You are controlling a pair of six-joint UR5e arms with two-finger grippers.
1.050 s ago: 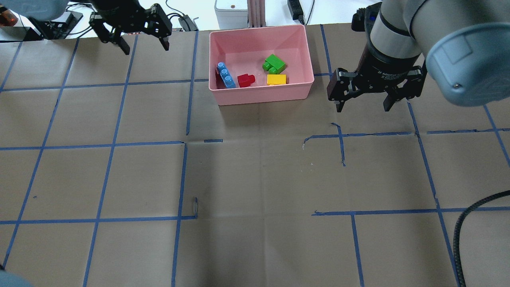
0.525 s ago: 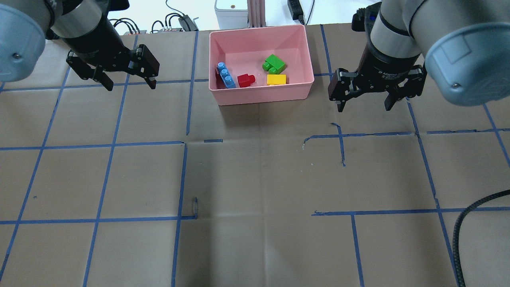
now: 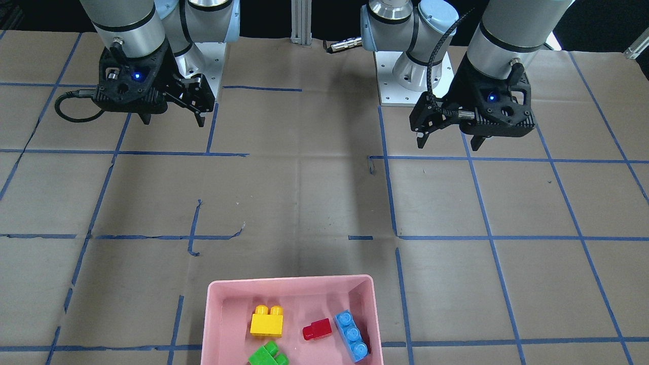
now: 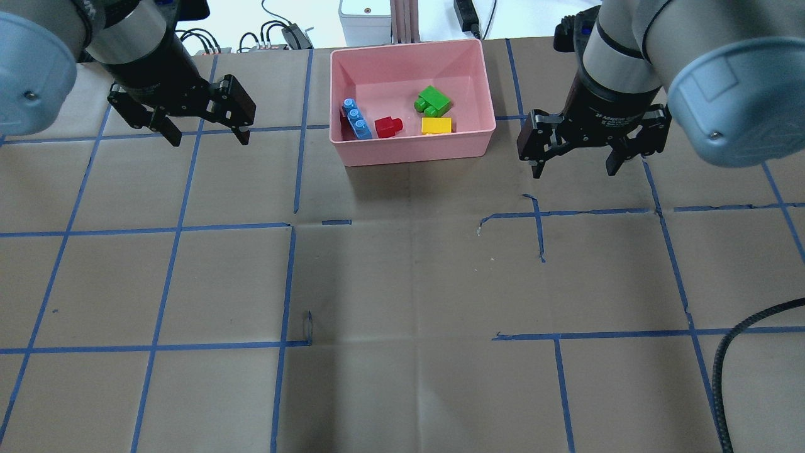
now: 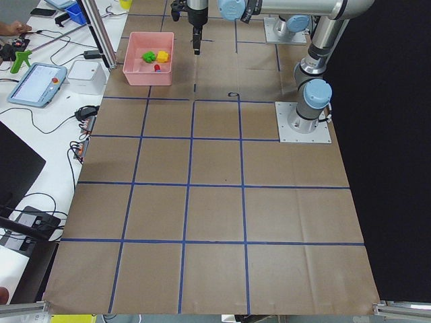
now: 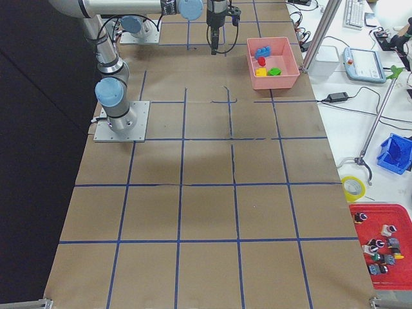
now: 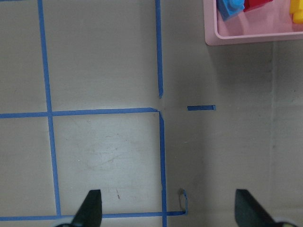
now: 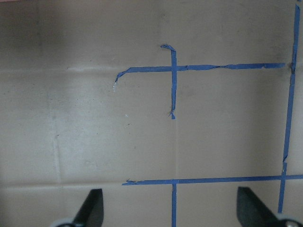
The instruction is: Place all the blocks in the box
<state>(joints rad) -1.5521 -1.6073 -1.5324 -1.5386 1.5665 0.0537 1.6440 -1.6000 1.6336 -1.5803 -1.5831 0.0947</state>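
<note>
Overhead exterior: all 4 blocks (image 4: 387, 127) sit in box (image 4: 415, 153), between left jaws and right jaws, both spread wide, empty. Task looks done; back jaws away w/o nudging box.

Pink box (image 4: 415, 150); green, blue, red, yellow blocks (image 4: 388, 127).

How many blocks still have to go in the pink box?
None, it looks finished. The green block, blue block, red block and yellow block all lie inside the pink box. Nothing is in hand: the left gripper and right gripper are both open and empty, off to either side of the box.
</note>
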